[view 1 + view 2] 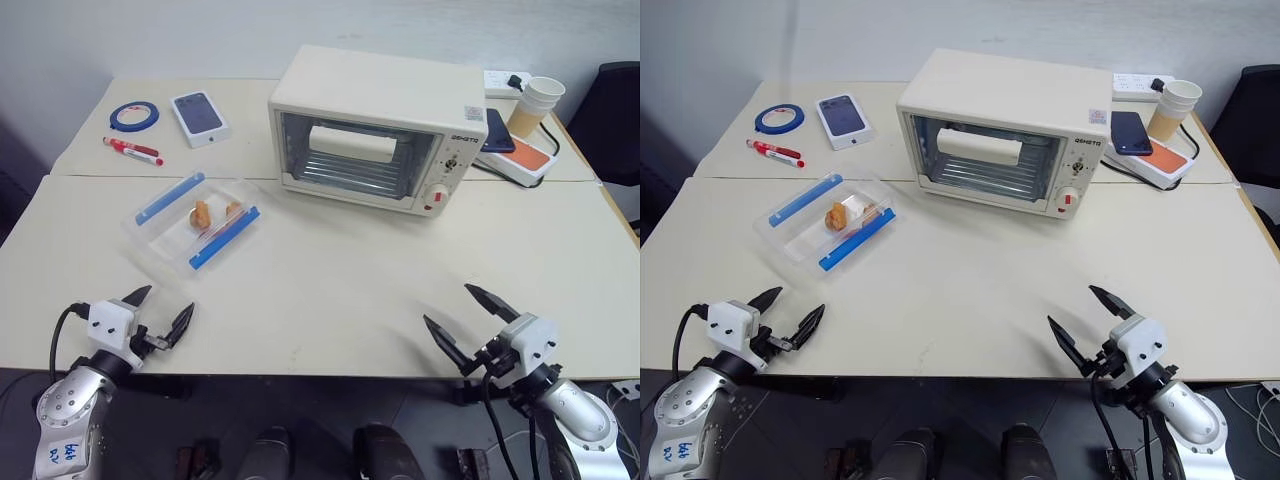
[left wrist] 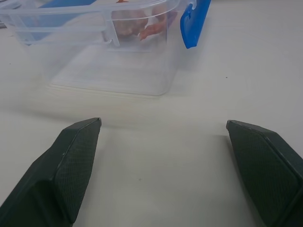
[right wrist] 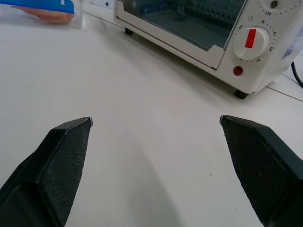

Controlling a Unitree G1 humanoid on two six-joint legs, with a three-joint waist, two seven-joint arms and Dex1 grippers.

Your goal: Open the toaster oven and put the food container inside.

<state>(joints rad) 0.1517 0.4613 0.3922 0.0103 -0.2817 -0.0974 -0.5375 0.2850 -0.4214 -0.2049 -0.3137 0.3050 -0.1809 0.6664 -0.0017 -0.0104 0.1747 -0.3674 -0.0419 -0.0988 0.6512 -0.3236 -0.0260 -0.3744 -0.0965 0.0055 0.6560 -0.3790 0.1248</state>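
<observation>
The toaster oven [image 1: 372, 128] is standing at the back of the table [image 1: 330, 300] with its glass door closed. The food container [image 1: 193, 221] is lying on the table to the left of it, close by, with its lid on. The left gripper [image 1: 160, 311] is hovering near the table's front edge, jaws spread wide and empty. The right gripper [image 1: 470, 317] is doing the same on the other side.

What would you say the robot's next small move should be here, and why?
Probably reaching the right gripper toward the toaster oven door's handle: the door looks shut, both grippers are open and empty near the table's front edge, and the food container can't go in before it opens.
</observation>
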